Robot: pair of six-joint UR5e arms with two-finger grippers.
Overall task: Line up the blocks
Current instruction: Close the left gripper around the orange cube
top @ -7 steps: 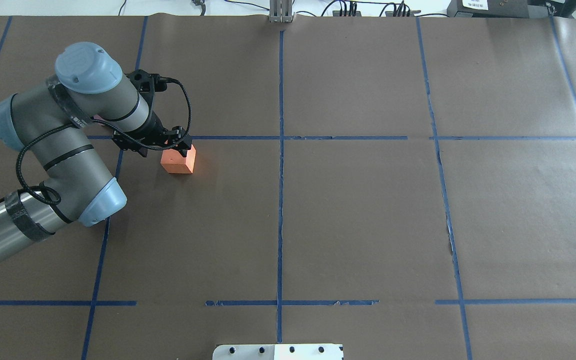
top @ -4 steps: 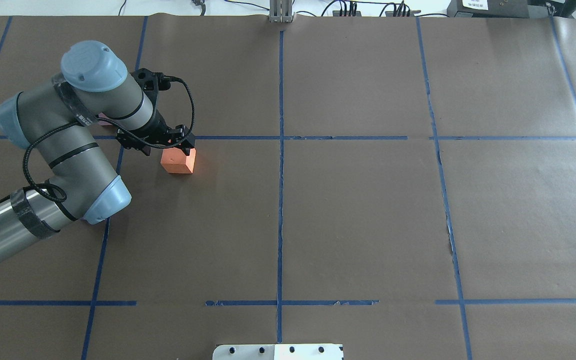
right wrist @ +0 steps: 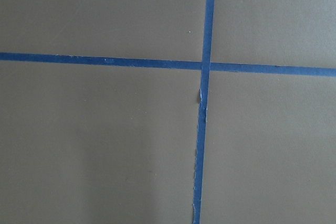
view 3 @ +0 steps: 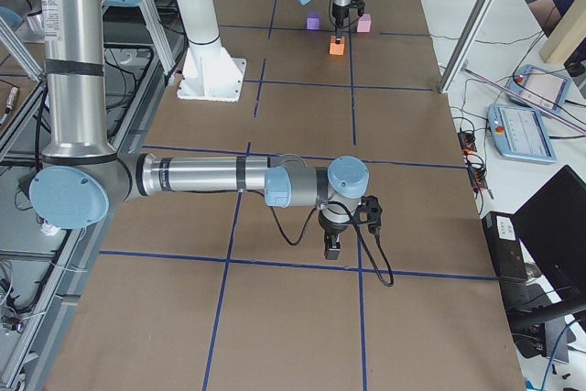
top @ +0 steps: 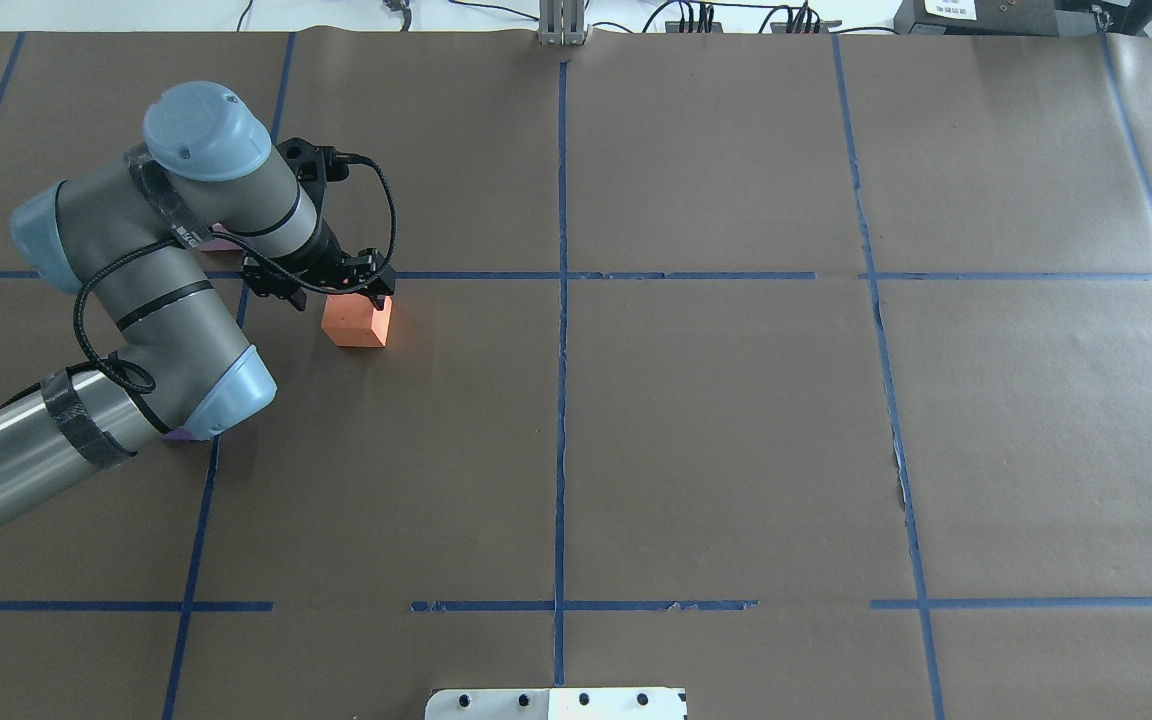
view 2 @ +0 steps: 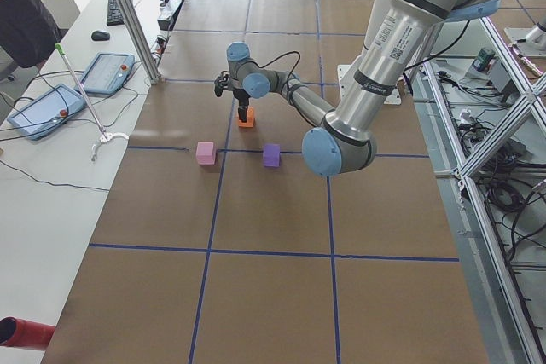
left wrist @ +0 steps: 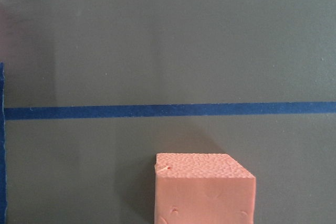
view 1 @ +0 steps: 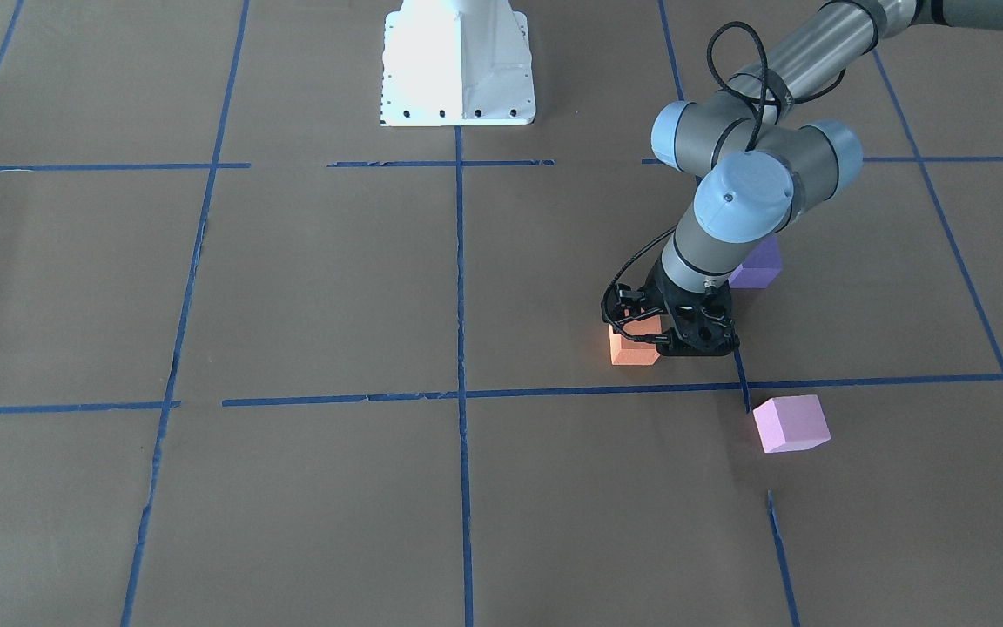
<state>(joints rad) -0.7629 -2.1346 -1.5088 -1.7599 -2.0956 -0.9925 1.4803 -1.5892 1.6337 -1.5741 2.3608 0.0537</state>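
The orange block (view 1: pixel 632 350) sits on the brown paper just inside a blue tape line; it also shows in the overhead view (top: pixel 358 322) and the left wrist view (left wrist: pixel 205 190). My left gripper (top: pixel 361 290) hangs over its top with the fingers spread to either side, open. The dark purple block (view 1: pixel 758 264) lies behind the left arm, toward the robot. The light pink block (view 1: pixel 790 423) lies beyond the tape line, apart from the others. My right gripper (view 3: pixel 330 246) hovers low over bare paper far away; I cannot tell if it is open.
The white robot base plate (view 1: pixel 458 70) stands at the table's near middle edge. Blue tape lines (top: pixel 562 300) divide the brown paper into squares. An aluminium post (top: pixel 563 25) stands at the far edge. The left arm's elbow (top: pixel 226 390) hangs over the purple block.
The left arm's elbow and wrist have swung to the right and the gripper has shifted slightly over the orange block. The orange block has stayed in place.
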